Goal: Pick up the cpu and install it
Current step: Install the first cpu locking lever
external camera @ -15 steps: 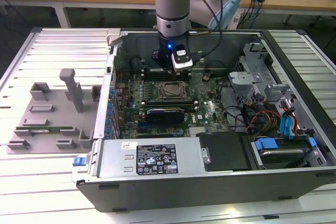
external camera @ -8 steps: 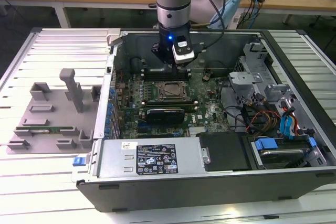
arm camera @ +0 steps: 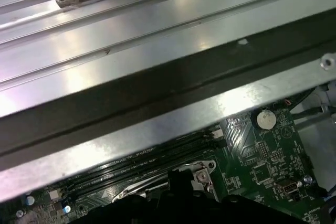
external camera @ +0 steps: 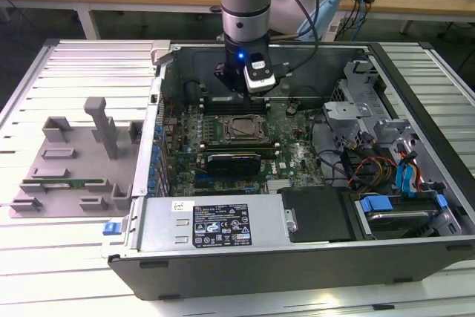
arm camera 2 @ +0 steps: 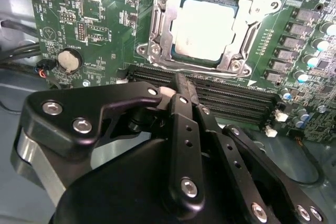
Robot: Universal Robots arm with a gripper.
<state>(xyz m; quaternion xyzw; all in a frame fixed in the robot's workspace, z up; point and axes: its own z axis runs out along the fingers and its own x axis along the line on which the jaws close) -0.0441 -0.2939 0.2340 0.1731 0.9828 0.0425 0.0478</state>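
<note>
Workbench slats [external camera: 67, 72] surround an open computer case [external camera: 297, 257] lying flat. Inside, the cpu [arm camera 2: 206, 29] sits seated in the socket frame [arm camera 2: 157, 35] on the motherboard [arm camera 2: 94, 19], just beyond the gripper [arm camera 2: 185, 90]. Its fingers [arm camera 2: 181, 85] are pressed together, holding nothing, over the memory slots [arm camera 2: 231, 98] beside the socket.

grey tray [external camera: 70, 172] (holds a memory stick [external camera: 65, 181]) | open computer case [external camera: 415, 254] | motherboard [external camera: 297, 161]
</note>
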